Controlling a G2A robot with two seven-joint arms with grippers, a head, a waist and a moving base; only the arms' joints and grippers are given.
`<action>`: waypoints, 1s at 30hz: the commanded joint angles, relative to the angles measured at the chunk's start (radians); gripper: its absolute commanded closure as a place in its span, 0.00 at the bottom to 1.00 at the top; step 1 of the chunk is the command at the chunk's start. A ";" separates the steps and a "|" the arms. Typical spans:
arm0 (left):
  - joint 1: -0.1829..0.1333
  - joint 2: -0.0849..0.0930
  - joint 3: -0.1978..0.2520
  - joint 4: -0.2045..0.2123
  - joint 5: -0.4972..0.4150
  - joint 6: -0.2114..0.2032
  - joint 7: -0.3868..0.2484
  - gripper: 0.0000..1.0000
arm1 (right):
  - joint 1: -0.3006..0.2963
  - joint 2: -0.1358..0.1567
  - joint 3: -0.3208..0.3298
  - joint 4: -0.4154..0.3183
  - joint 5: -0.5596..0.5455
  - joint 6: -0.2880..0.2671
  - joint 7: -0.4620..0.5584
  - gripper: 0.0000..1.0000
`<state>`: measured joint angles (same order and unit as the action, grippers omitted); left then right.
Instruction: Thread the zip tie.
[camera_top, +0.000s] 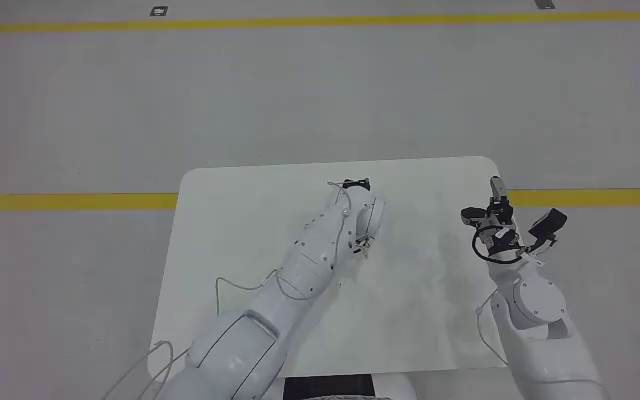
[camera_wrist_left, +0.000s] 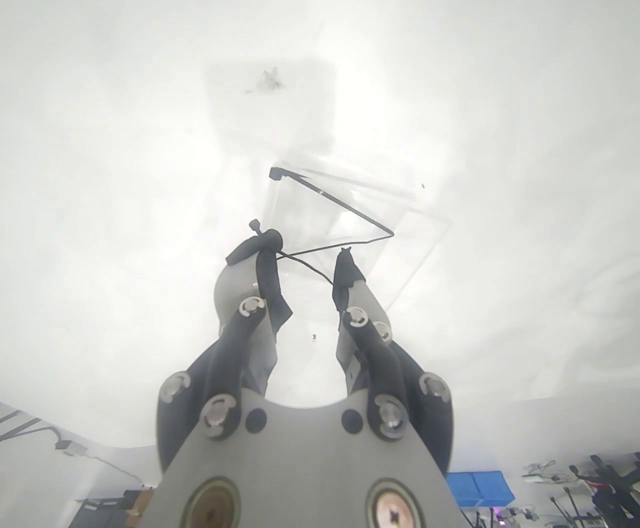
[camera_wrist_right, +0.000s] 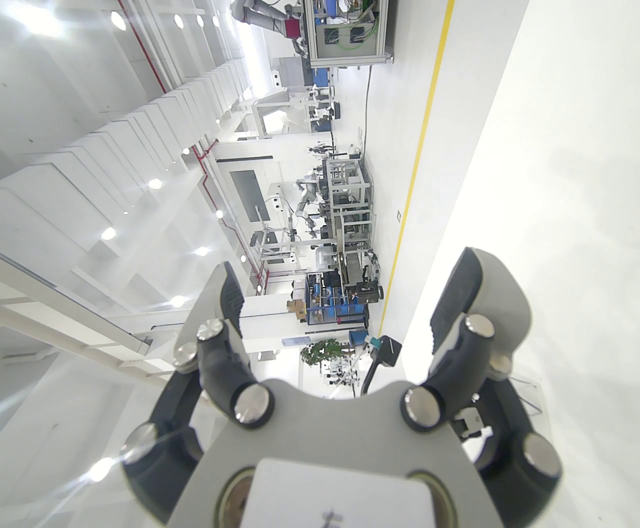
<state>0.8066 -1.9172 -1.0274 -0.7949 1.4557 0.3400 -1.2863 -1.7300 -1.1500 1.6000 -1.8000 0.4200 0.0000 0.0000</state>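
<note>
Left gripper (camera_wrist_left: 302, 250) sits over the middle of the table (camera_top: 250, 230), fingers partly open with a gap between them. The black zip tie (camera_wrist_left: 360, 216) is bent into a loop right at the fingertips, one strand crossing the gap, against a clear box (camera_wrist_left: 310, 210). Right gripper (camera_wrist_right: 347, 275) is by the table's right edge, fingers spread wide, holding nothing.

Glossy white arms (camera_top: 318, 252), grey wrist plates (camera_wrist_left: 300, 465), black-padded fingers (camera_wrist_right: 231, 295), silver screws (camera_wrist_left: 218, 416).
</note>
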 joint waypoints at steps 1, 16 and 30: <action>0.003 0.001 0.000 -0.007 0.002 0.000 -0.002 0.75 | 0.000 0.000 0.000 0.000 0.000 0.000 0.000 0.00; 0.006 0.004 0.013 -0.019 0.018 0.000 -0.058 0.71 | 0.000 0.000 0.000 0.000 0.000 0.000 0.000 0.00; -0.029 -0.009 -0.002 0.066 -0.001 0.000 0.012 0.75 | 0.000 0.000 0.000 0.000 0.000 0.000 0.000 0.00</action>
<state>0.7803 -1.9254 -1.0308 -0.7352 1.4575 0.3400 -1.2794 -1.7300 -1.1500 1.6000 -1.8000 0.4200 0.0000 0.0000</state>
